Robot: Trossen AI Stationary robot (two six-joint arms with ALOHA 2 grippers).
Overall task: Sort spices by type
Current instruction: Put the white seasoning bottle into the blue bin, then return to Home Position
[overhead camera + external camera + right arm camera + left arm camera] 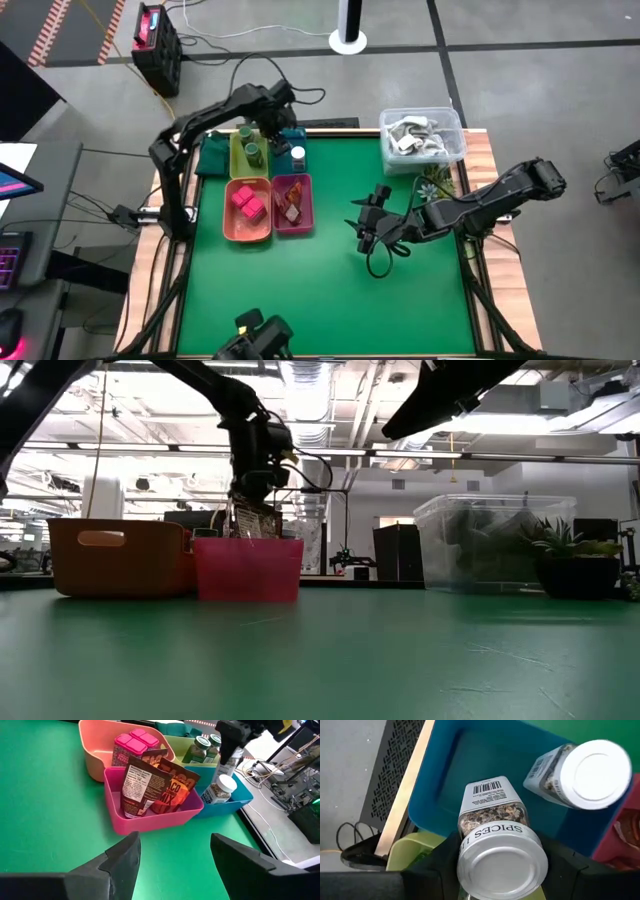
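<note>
My left gripper (274,133) is over the blue tray (470,755) at the table's far left, shut on a white-capped spice jar (495,820). A second white-capped jar (585,772) stands in the same tray. Two dark green jars (200,747) sit in the yellow-green tray (243,158). Pink-red blocks (247,203) lie in the orange tray (228,225). Reddish-brown packets (152,787) lean upright in the pink tray (150,817). My right gripper (364,228) is open over the green mat, right of the trays, touching nothing. My left gripper pinches the jar at its white cap (502,865), one finger (442,862) on each side. The fingers come from above, pointing down. The jar hangs upright below them (255,518), over the blue tray. Whether its base touches the tray floor I cannot tell.
A clear plastic tub (422,138) of grey-white items and a small spiky plant (570,555) stand at the table's far right corner. Bare green mat (330,300) fills the middle and near side. The table's wooden far-left edge (402,795) runs beside the blue tray.
</note>
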